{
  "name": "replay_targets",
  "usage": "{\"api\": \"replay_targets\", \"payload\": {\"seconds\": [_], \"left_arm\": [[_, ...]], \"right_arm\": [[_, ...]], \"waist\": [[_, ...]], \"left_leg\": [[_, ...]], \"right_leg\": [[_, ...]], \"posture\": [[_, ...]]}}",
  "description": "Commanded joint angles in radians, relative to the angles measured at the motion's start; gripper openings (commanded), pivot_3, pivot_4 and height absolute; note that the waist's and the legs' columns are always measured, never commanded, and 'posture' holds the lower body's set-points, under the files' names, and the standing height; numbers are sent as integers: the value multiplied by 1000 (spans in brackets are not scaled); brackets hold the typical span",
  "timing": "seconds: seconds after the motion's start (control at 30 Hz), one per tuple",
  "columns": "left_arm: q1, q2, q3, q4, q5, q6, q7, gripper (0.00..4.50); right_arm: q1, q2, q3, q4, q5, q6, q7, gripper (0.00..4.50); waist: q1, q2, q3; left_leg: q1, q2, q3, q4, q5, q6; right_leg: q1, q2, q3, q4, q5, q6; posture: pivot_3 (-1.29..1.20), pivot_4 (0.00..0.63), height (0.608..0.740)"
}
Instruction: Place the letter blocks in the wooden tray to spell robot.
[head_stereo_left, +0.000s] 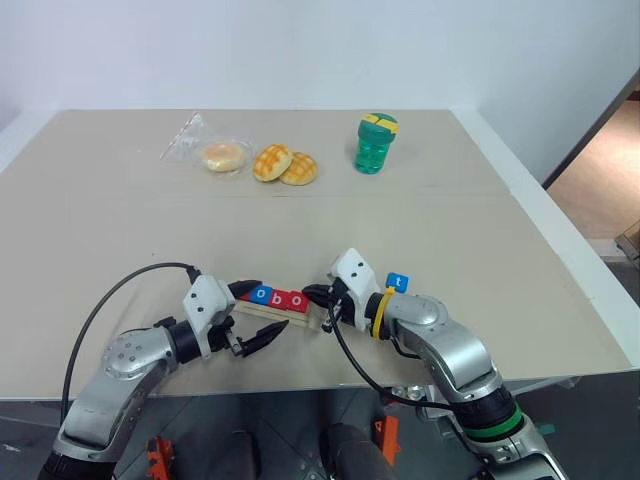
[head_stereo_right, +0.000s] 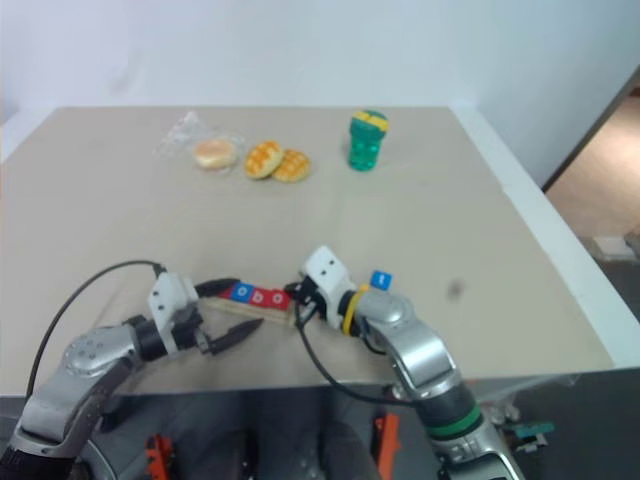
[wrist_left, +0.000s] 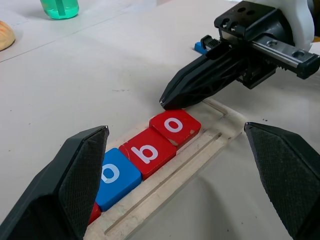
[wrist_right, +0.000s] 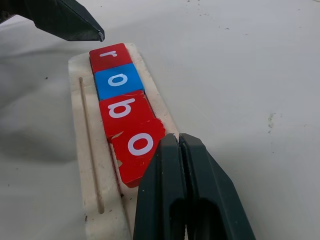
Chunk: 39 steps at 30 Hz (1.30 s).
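Letter blocks: four sit in the wooden tray (wrist_right: 90, 165), near the bench's (head_stereo_left: 120, 240) front edge, reading r (wrist_right: 110, 54), o (wrist_right: 119, 80), b (wrist_right: 125, 109), o (wrist_right: 139, 145). The last red o lies skewed, one corner riding over the tray's lip. The fifth, a blue t block (head_stereo_left: 398, 283), rests on the bench just behind my right wrist, apart from the tray.

Right gripper (wrist_left: 172, 102): clenched on nothing, tip at the far corner of the skewed o.

Left gripper (head_stereo_left: 262, 338): released, fingers spread to either side of the tray's left end, holding nothing.

Risks, as I judge them:
- A hard nudge from my closed right tip could drive the o against the b and shunt the whole row, or slide the tray, since nothing pins it.
- While the o stays crooked, the t would not seat squarely in the last slot.
- Reaching back for the t, my right forearm may sweep it further off.

Other items, all near the bench's far edge and well clear of the work: a bun in a clear bag (head_stereo_left: 222, 155), two golden pastries (head_stereo_left: 285, 165), a green bottle (head_stereo_left: 375, 143). A black cable (head_stereo_left: 120, 290) loops by my left arm.
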Motion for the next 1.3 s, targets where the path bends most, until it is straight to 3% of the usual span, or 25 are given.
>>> {"api": "replay_targets", "payload": {"seconds": [0.03, 0.57, 0.8, 1.03, 1.2, 1.3], "left_arm": [[1, 5, 12, -33, -12, -1, 0, 4500], [15, 10, 9, -28, -3, -14, -9, 4500], [23, 11, 8, -23, 0, -20, -13, 4500], [11, 15, 6, -14, 0, -21, -24, 4500], [-3, 25, -12, -21, -22, -5, -71, 4500], [-12, 27, -15, -18, -22, -3, -83, 4500]], "right_arm": [[8, -6, -3, -42, 9, -3, 1, 30], [14, 2, -15, -20, -13, -44, -42, 30], [-24, 24, -60, -86, 27, 26, -63, 30], [-100, -126, -248, -69, 122, 64, 25, 2256], [-48, -358, -314, 82, 147, -65, 260, 4146], [-38, -406, -313, 180, 152, -132, 346, 4439]], "waist": [[0, 0, 0], [0, 0, 0], [0, 0, 0], [2, 0, 0], [7, 0, 0], [2, 0, 0]], "left_leg": [[0, 0, 0, 0, 0, 0], [0, 0, 0, 0, 0, 0], [0, 0, 0, 0, 0, 0], [0, -1, 0, 0, 0, 0], [-1, -3, 0, 0, 0, 0], [-1, -3, 0, 0, -1, 1]], "right_leg": [[0, 0, 0, 0, 0, 0], [0, 0, 0, 0, 0, 0], [0, 0, 0, 0, 0, 0], [1, -2, 0, 0, 0, 1], [1, -3, 0, -1, -3, 3], [1, -2, 1, -1, -3, 3]], "posture": [[0, 150, 740], [0, 150, 740], [0, 150, 740], [0, 150, 740], [0, 150, 740], [0, 150, 740]]}}
